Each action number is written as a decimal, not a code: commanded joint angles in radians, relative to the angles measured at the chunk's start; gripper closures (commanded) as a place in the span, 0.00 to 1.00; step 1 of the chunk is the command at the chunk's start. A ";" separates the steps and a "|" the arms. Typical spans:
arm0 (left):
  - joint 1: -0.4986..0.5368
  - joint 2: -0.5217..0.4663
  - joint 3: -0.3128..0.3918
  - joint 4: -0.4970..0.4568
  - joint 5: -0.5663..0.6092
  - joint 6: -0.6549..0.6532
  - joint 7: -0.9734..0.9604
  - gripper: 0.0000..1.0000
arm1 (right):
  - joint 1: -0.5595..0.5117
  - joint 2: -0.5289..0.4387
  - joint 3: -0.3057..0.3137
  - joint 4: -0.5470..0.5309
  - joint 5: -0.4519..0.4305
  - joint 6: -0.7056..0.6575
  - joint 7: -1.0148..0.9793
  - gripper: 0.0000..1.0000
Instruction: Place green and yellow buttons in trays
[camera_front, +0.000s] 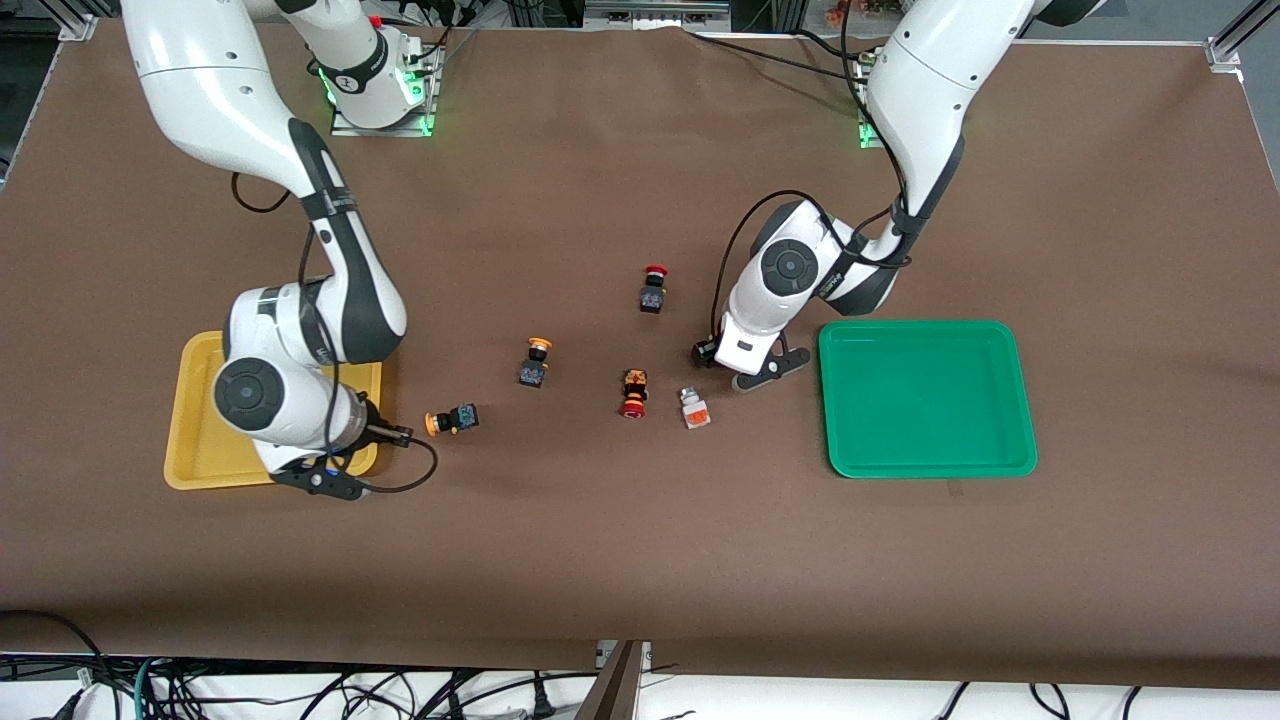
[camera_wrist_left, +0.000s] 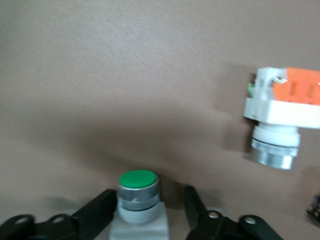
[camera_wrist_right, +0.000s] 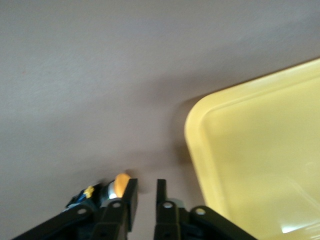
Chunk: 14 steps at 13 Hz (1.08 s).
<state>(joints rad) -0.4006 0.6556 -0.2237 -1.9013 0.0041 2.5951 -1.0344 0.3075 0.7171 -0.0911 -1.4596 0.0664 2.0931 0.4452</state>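
Yellow tray (camera_front: 200, 472): nearest us, well apart from the green tray (camera_front: 930, 468), toward the right arm's end of the table.
Right tool (camera_front: 322, 480): we see it moving beside that yellow rim, fingers almost together, nothing between.
Left tool (camera_front: 765, 372): just beside the green tray, spread around a green button (camera_wrist_left: 138, 190) lying on its side, not clamped.
Our advice: centre on the grey body, close squarely, lift straight, clear of the white button (camera_front: 694, 408) with the orange label.
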 joint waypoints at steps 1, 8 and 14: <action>-0.030 -0.004 0.006 0.001 0.025 -0.013 -0.013 1.00 | 0.048 0.001 0.001 -0.011 0.013 0.008 0.138 0.00; 0.196 -0.223 0.006 0.010 0.025 -0.341 0.424 1.00 | 0.122 0.051 0.001 -0.034 0.013 0.093 0.621 0.00; 0.503 -0.186 0.007 -0.010 0.025 -0.423 0.922 1.00 | 0.125 0.048 0.001 -0.136 0.012 0.196 0.672 0.09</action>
<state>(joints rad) 0.0503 0.4347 -0.1977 -1.8991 0.0112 2.1610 -0.2003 0.4284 0.7819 -0.0890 -1.5631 0.0685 2.2602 1.1008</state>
